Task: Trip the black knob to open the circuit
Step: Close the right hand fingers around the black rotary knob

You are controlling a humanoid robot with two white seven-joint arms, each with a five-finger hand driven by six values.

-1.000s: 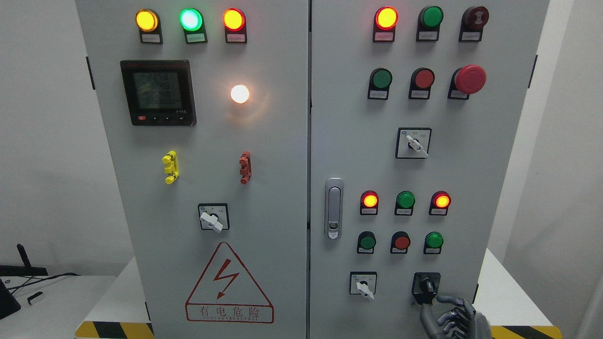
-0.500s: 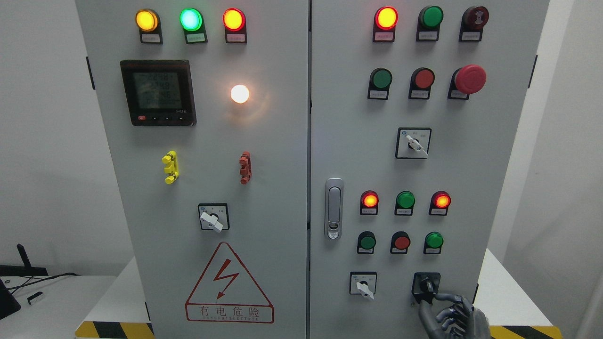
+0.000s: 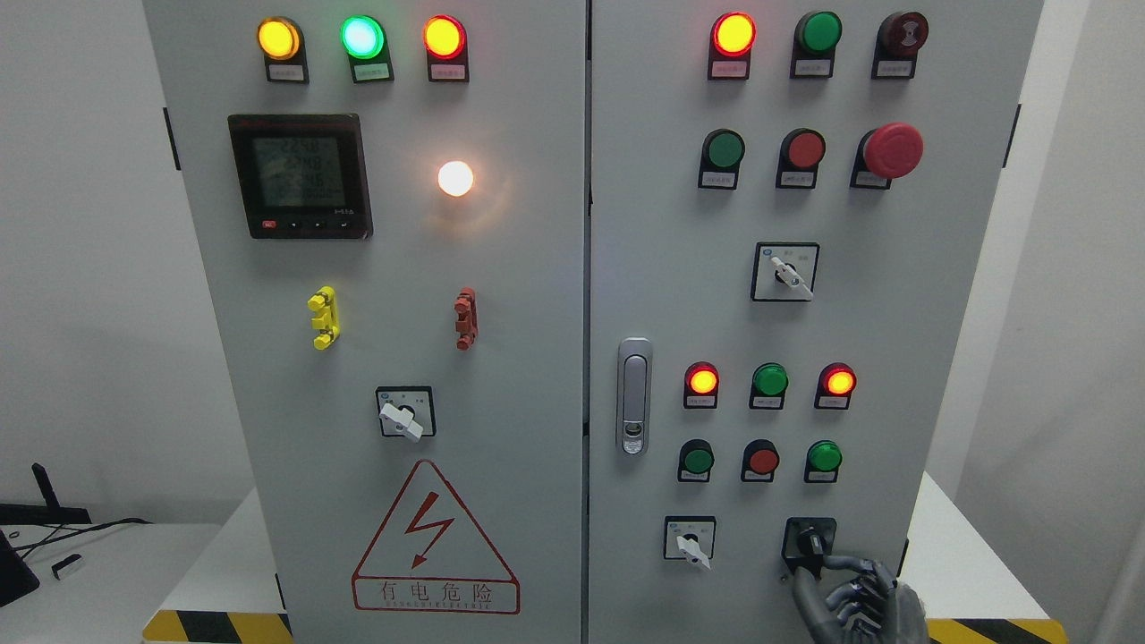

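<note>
At the black knob, right hand (fingertips touching).

My right hand, dark grey with jointed metallic fingers, rises from the bottom edge of the frame at lower right, palm turned toward me. The uppermost finger stretches leftward, its tip at the black knob; the thumb stands upright on the left, and the other fingers curl loosely into the palm. My left arm is out of shot.
</note>
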